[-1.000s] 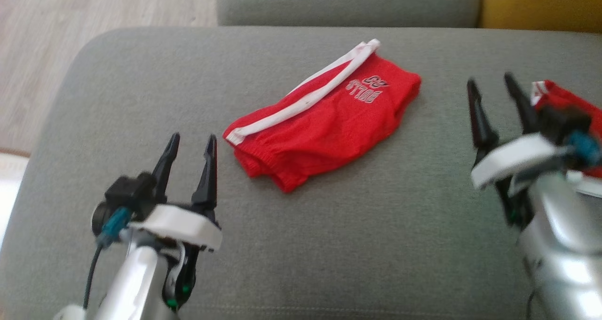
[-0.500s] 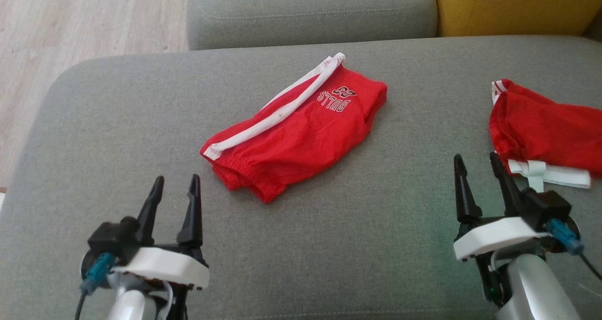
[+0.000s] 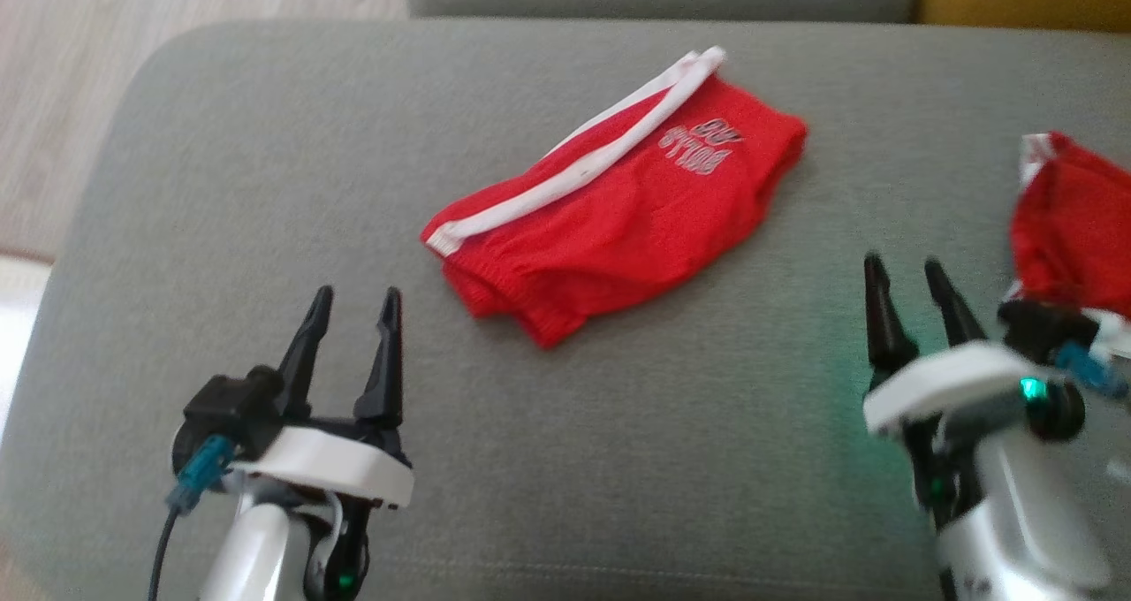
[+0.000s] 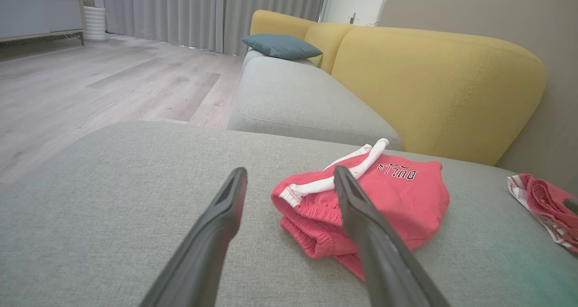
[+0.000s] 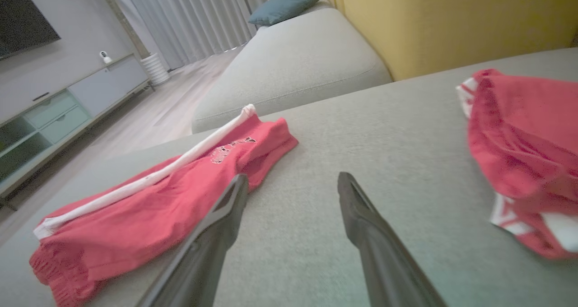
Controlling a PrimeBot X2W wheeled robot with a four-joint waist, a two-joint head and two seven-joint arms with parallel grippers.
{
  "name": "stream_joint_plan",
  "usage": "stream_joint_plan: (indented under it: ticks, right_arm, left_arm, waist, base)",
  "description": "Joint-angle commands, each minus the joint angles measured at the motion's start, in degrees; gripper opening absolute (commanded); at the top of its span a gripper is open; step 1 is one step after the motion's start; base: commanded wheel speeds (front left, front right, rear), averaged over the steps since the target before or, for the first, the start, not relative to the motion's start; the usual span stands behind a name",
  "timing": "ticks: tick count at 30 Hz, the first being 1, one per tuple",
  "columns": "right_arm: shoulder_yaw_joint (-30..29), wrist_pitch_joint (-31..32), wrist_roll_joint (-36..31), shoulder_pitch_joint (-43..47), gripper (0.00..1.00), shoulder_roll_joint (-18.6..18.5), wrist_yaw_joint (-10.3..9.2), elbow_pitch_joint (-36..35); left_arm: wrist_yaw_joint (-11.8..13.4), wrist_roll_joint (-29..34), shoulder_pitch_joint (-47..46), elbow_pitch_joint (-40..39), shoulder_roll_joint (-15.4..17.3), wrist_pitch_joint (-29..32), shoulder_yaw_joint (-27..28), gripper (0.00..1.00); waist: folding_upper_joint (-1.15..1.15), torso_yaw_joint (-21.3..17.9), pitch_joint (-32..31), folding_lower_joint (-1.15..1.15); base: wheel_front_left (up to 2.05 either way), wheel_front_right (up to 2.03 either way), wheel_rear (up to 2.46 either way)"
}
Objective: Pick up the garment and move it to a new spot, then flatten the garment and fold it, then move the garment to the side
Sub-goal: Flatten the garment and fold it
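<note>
Head view: folded red fabric shorts (image 3: 618,203) on grey sofa cushion (image 3: 265,186)

The shorts, white stripe along one side, lie mid-cushion. Apart from them, the left tool (image 3: 357,293) and the right tool (image 3: 902,265) stand wide open, holding nothing. Left wrist view: upside-down white lettering (image 4: 397,172) on them reads "BULLS". A crumpled red-and-white garment (image 3: 1060,230) lies beside the right tool

Before me: grey sofa seat (image 3: 265,141), yellow backrest (image 4: 433,86), teal cushion (image 4: 281,46), wooden floor (image 4: 113,81), grey curtains (image 4: 180,9), pale cabinet (image 5: 76,104).
</note>
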Motion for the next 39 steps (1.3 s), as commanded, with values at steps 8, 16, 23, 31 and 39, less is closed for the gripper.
stream_joint_plan:
  ticks: [8,16,23,31,39]
  right_arm:
    - [-2.3,7.3,15.4,-13.7,1.0,0.2,0.18,5.7]
    - [-8.1,9.1,13.8,-21.6,1.0,0.2,0.18,16.2]
    - [-16.9,9.0,10.3,-26.4,1.0,0.2,0.18,26.2]
    - [-23.6,8.7,4.0,-32.1,1.0,0.2,0.18,35.6]
    - [-28.6,10.3,-2.5,-36.6,1.0,-0.4,0.18,40.3]
  left_arm:
    - [0.5,-1.8,-5.9,-1.5,0.0,-0.7,-2.7,1.0]
    - [1.3,-2.2,-7.6,-1.6,0.0,-0.7,-5.2,1.0]
    - [1.8,-2.4,-6.7,-1.6,0.0,-0.7,-5.7,1.0]
    - [2.3,-3.2,-6.3,-2.0,0.0,-0.7,-6.2,1.0]
    - [2.4,-4.0,-7.2,-2.6,0.0,-0.7,-6.8,1.0]
  waist:
    - [0.0,8.5,7.5,0.0]
    - [0.0,13.8,9.7,0.0]
    - [0.0,16.5,9.7,0.0]
    - [0.0,17.6,10.3,0.0]
    - [0.0,18.5,12.3,0.0]
  base:
    - [0.0,0.0,0.0]
    - [0.0,0.0,0.0]
    - [0.0,0.0,0.0]
    - [0.0,0.0,0.0]
    - [0.0,0.0,0.0]
